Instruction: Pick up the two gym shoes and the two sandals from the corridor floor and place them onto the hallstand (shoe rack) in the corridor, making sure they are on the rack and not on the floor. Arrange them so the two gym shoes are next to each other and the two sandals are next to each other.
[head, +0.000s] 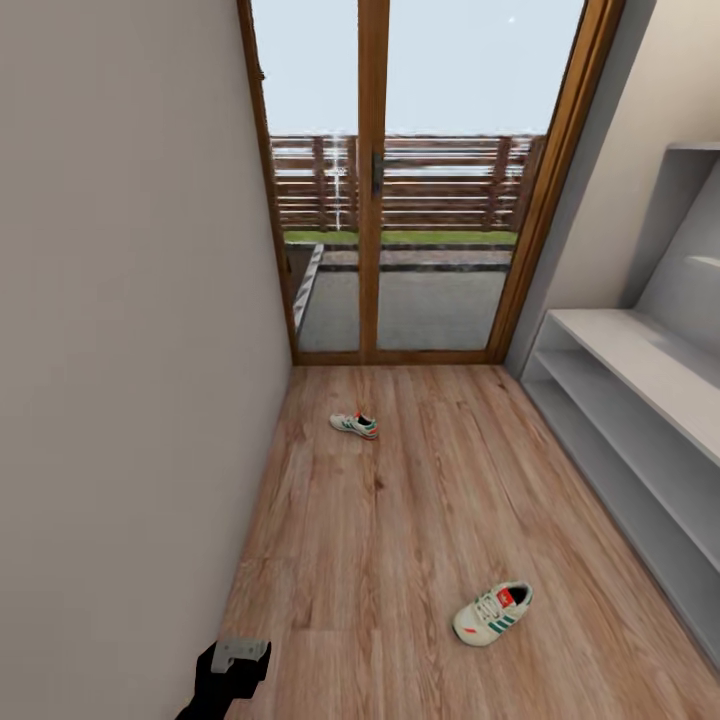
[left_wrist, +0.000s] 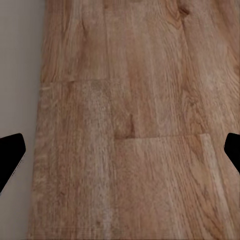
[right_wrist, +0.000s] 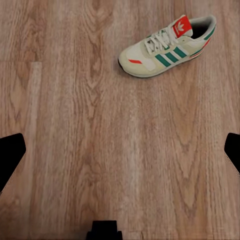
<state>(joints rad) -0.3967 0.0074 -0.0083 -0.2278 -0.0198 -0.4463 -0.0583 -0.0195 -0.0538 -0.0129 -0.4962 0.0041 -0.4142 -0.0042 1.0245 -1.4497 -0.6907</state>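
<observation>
Left hand (left_wrist: 120, 150): released, its two black fingertips (left_wrist: 11, 152) far apart at opposite edges of the left wrist view, nothing between them but bare planks; it holds and touches nothing.
Left arm (head: 232, 668): a black forearm with a grey block on it, low at the near left of the head view, close to the left wall (head: 130, 330).
Right hand (right_wrist: 120, 150): released, fingertips (right_wrist: 10, 152) wide apart, empty; it hangs over open floor with the near shoe beyond its tips, well apart from them.
Near gym shoe (head: 493, 612): on the corridor floor (head: 400, 520) at the near right, lying on its sole, toe towards the near left; the right wrist view shows it too (right_wrist: 167, 46), with green stripes, red tongue patch and white laces.
Far gym shoe (head: 355, 425): on the floor nearer the glass door, left of centre, well apart from the other shoe.
Hallstand (head: 640, 400): light-grey unit along the right wall, its counter top and lower shelves carrying no shoes.
Glass door (head: 420, 190): wood-framed, at the far end of the corridor, a wooden fence behind it.
</observation>
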